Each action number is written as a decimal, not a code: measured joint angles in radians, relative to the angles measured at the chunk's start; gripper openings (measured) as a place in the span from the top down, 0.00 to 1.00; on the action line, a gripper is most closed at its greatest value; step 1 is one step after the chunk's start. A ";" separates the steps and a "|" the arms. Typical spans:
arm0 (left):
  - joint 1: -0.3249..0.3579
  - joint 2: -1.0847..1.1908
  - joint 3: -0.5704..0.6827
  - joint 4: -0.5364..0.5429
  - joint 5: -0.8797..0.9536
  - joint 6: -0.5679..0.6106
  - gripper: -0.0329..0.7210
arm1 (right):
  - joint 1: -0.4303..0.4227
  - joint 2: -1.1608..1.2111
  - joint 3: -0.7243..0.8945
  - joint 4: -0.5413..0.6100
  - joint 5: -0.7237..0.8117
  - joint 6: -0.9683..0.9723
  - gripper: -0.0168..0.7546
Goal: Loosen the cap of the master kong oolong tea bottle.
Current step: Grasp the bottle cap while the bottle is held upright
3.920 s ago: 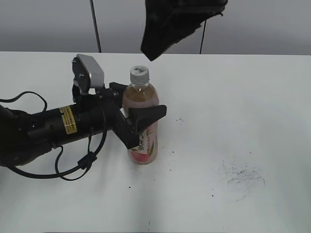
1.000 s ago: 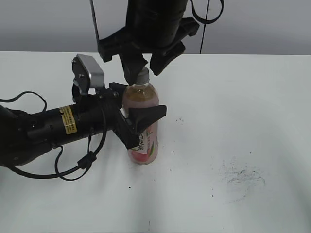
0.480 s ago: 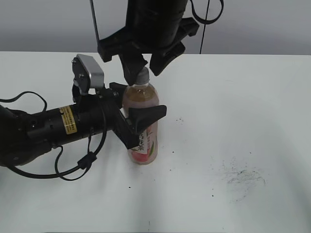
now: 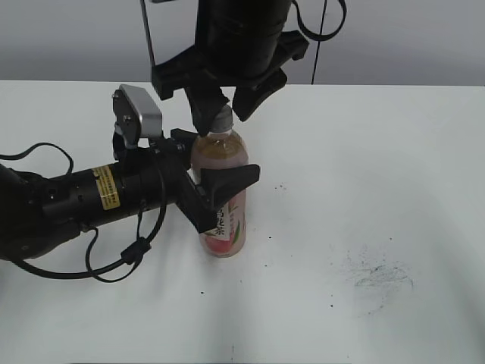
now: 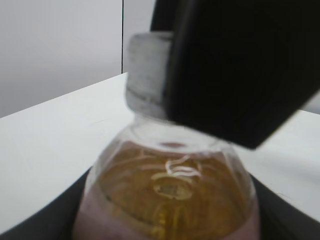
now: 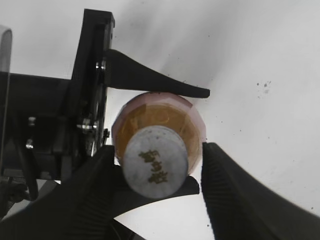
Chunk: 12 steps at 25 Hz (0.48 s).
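The master kong oolong tea bottle (image 4: 220, 189) stands upright near the table's (image 4: 394, 167) middle, slightly left, its body clamped by the left gripper (image 4: 216, 178); the right gripper (image 4: 221, 105) straddles the cap (image 6: 156, 161) from above, jaws apart (untouching in its wrist view). Next, close and twist

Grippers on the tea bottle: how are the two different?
The left gripper reaches in sideways, low over the table. The right gripper hangs down from above. The left one's fingers clamp the master kong oolong tea bottle around its body. The right one's fingers sit either side of the cap with a gap on one side, so they are not squeezing it. Both are black and at the same bottle.
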<state>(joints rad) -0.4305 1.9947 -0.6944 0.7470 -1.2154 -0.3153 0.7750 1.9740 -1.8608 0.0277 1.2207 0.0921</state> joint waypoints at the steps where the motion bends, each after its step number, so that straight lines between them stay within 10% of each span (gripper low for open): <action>1: 0.000 0.000 0.000 0.000 0.000 0.000 0.37 | 0.000 0.000 0.000 0.000 0.000 0.000 0.44; 12: 0.000 0.000 0.000 0.001 0.000 0.000 0.37 | 0.000 0.000 0.000 0.002 0.000 0.000 0.62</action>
<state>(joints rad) -0.4305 1.9947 -0.6944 0.7478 -1.2154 -0.3153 0.7750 1.9740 -1.8608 0.0301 1.2207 0.0921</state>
